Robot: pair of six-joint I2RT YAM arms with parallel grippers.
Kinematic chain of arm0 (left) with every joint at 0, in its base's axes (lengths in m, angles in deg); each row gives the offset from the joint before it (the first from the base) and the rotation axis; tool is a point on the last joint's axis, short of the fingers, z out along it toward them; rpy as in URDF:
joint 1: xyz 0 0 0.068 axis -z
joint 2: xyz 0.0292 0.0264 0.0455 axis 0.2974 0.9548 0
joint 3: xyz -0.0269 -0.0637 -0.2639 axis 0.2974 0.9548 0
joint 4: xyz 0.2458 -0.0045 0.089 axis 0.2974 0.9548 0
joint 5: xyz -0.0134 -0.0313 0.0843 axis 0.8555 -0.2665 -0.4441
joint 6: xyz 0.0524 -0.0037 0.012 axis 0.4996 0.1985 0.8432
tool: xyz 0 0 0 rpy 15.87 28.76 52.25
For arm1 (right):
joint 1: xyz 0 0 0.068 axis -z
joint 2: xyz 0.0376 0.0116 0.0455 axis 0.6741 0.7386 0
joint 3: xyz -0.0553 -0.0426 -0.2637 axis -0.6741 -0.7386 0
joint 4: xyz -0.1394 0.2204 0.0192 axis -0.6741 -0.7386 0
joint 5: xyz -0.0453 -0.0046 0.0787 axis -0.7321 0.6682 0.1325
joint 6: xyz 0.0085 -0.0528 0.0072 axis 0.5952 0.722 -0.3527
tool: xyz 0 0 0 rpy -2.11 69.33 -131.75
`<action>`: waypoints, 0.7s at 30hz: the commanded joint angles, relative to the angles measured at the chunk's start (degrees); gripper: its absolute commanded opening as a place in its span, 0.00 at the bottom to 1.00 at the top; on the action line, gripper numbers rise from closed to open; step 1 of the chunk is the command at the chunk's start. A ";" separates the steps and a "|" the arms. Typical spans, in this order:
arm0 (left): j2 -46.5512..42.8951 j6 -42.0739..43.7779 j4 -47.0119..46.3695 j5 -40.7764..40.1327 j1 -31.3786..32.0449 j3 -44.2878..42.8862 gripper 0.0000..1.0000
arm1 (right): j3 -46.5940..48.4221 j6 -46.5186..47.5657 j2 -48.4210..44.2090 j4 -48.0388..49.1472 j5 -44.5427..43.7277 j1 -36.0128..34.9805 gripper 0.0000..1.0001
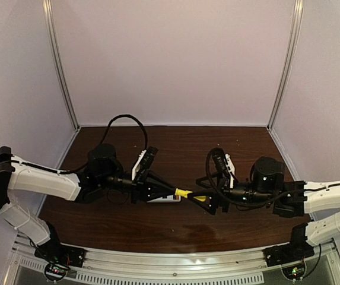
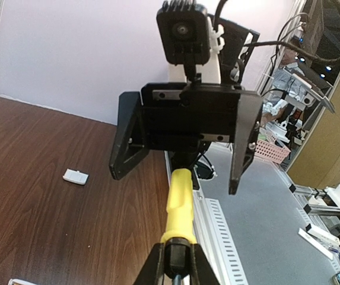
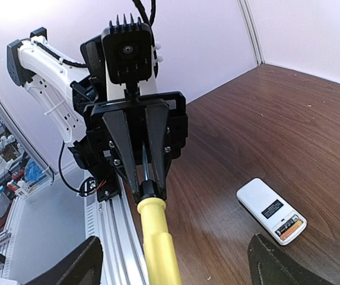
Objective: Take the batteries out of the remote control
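Observation:
The white remote control (image 3: 269, 209) lies flat on the brown table, its back compartment open. Orange batteries (image 3: 289, 227) sit in it. In the top view the remote (image 1: 162, 200) peeks out under my left gripper. My left gripper (image 2: 177, 252) is shut on the black collar of the yellow-handled screwdriver (image 2: 178, 205) and holds it level above the table. My right gripper (image 3: 172, 252) is wide open, with the yellow handle (image 3: 158, 243) between its fingers and untouched by them. In the top view the left gripper (image 1: 172, 193) and the right gripper (image 1: 202, 200) meet at mid-table.
A small white squarish cover piece (image 2: 75, 176) lies on the table beyond the screwdriver. The aluminium rail (image 2: 217, 231) runs along the table's near edge. White walls close in the back and both sides.

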 commanded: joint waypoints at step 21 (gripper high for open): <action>-4.74 -6.68 -11.54 -2.72 0.34 4.53 0.00 | 2.68 -4.57 10.74 18.19 4.49 -3.43 0.50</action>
